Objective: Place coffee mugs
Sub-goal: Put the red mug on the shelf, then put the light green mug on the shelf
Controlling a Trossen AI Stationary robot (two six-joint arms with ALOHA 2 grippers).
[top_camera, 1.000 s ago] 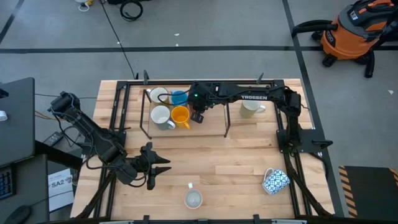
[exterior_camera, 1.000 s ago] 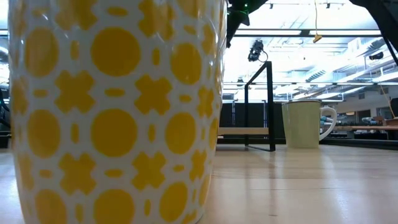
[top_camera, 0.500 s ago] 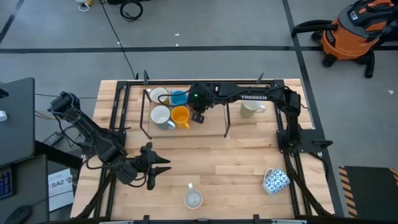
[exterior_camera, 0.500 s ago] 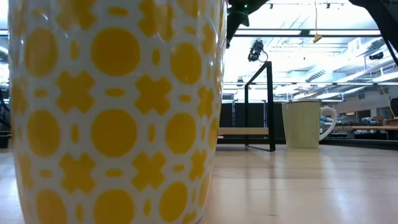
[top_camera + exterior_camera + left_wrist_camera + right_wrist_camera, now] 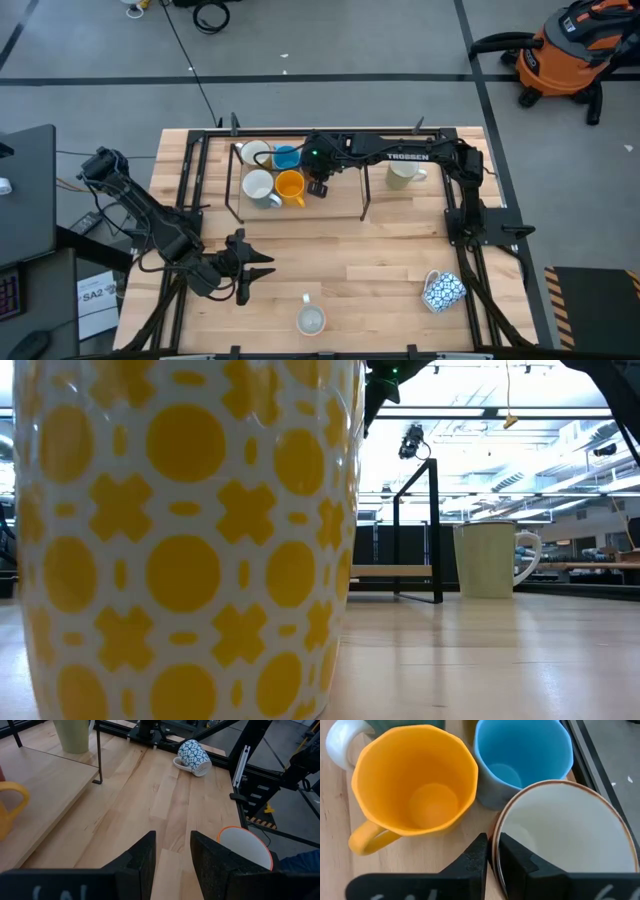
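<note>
A low black-framed shelf (image 5: pixel 335 209) at the table's far side holds two white mugs (image 5: pixel 258 186), a blue mug (image 5: pixel 288 157) and an orange-yellow mug (image 5: pixel 290 186). My right gripper (image 5: pixel 318 186) reaches over the shelf beside them, shut on a brown-rimmed mug with a cream inside (image 5: pixel 560 835). A pale green mug (image 5: pixel 402 174) stands upright right of the shelf. A blue-and-white patterned mug (image 5: pixel 443 291) lies on its side near the right edge. A yellow-patterned mug (image 5: pixel 311 320) stands at the near edge. My left gripper (image 5: pixel 250 270) hovers open at the near left. My right gripper holds the brown-rimmed mug by its rim (image 5: pixel 496 827), on the side facing the orange-yellow mug. One finger (image 5: pixel 477 852) is outside the wall and the other inside. The fingers come from above, pointing down. The mug is upright; whether its base rests on the shelf does not show.
The shelf's black posts (image 5: pixel 364 190) and the arms' black frames along both table sides (image 5: pixel 465 230) stand around the work area. Bare wood lies across the table's middle (image 5: pixel 350 260). An orange vacuum (image 5: pixel 570 50) sits on the floor beyond.
</note>
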